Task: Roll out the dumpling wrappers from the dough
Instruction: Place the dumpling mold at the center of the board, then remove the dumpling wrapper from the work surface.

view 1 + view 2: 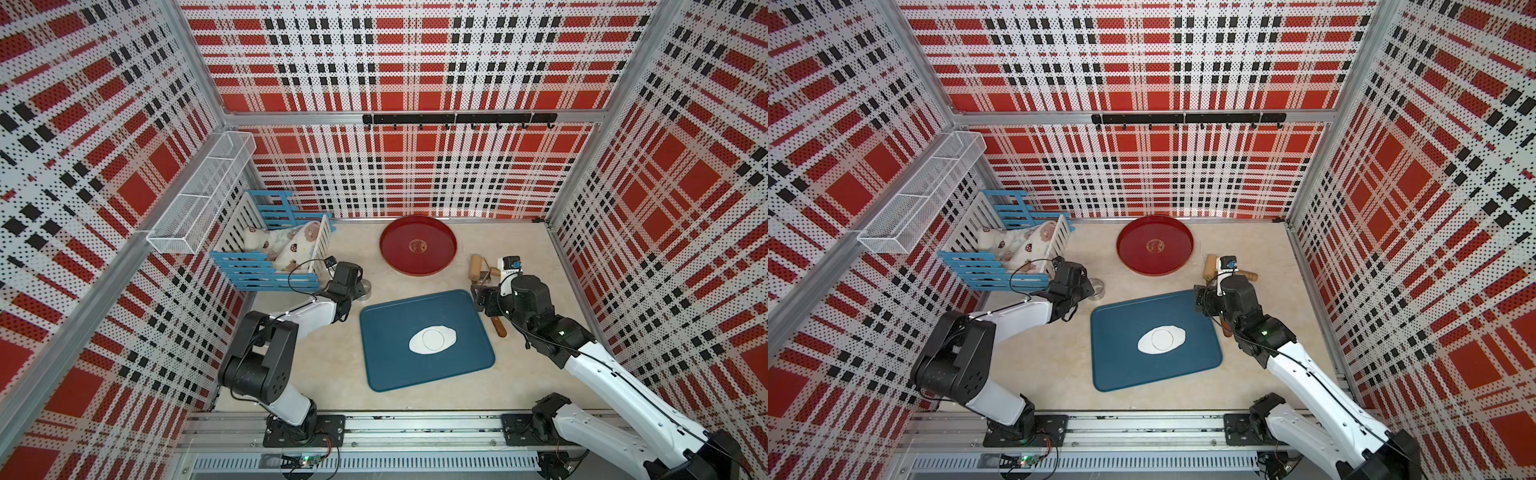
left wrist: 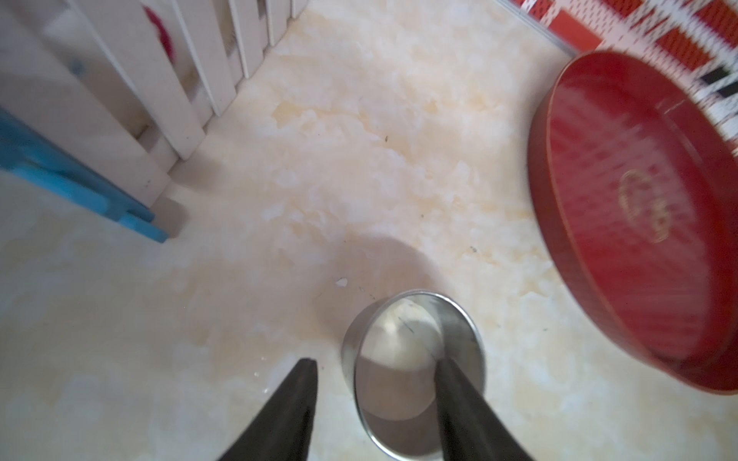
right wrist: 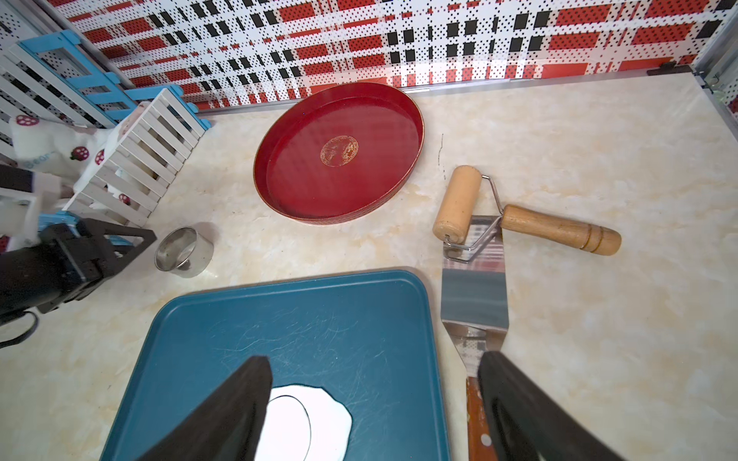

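The dough (image 1: 451, 337) is a flat white oval sheet on the blue tray (image 1: 399, 365), also in the other top view (image 1: 1181, 337). A neat round cut line inside it marks one dumpling wrapper (image 1: 433, 338) (image 1: 1162, 338) (image 3: 285, 431). My left gripper (image 2: 377, 367) is open over the small metal ring (image 2: 411, 347), which stands on the counter left of the tray (image 1: 367, 291). One finger hangs over the ring's inside, the other outside, clear of its wall. My right gripper (image 3: 373, 359) is open and empty above the tray's far right corner (image 1: 478, 296).
A steel spatula (image 3: 475, 295) lies right of the tray, and a wooden roller (image 3: 457, 207) rests on its blade. A round red tray (image 1: 417, 245) sits at the back. A blue and white slatted crib (image 1: 270, 266) holding printed bedding stands at the back left.
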`<move>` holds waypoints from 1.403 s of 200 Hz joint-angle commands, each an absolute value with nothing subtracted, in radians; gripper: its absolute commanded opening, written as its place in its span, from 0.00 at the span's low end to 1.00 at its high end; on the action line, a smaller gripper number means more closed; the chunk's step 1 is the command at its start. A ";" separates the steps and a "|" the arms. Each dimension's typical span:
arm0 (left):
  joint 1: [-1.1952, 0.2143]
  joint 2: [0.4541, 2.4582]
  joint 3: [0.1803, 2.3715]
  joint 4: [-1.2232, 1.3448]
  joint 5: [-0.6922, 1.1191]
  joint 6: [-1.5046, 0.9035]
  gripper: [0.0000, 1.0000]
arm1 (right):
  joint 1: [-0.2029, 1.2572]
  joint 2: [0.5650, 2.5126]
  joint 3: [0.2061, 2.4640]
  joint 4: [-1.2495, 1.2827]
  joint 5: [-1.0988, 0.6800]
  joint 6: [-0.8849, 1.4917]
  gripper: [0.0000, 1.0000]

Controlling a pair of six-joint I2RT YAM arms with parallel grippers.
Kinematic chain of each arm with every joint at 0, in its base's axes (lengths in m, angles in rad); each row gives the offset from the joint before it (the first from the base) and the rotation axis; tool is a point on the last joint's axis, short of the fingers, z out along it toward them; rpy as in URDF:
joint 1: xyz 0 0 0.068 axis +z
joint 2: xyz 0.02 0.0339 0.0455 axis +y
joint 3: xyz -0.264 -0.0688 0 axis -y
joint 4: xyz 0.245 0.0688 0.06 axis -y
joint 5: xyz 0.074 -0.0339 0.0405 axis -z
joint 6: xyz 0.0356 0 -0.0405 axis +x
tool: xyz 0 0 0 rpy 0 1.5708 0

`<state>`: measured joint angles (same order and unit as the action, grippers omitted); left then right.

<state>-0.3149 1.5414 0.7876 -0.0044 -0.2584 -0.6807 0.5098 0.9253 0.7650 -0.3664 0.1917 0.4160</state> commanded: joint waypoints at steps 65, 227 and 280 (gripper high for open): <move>-0.697 1.238 0.688 -0.039 -0.333 -0.738 0.84 | 0.511 1.023 0.727 -0.416 -0.066 0.500 0.74; -0.976 1.268 0.445 0.231 -0.417 -1.023 0.86 | 0.513 1.382 0.699 -0.397 -0.307 0.630 0.49; -0.977 1.288 0.457 0.250 -0.417 -1.022 0.86 | 0.516 1.454 0.715 -0.365 -0.324 0.636 0.40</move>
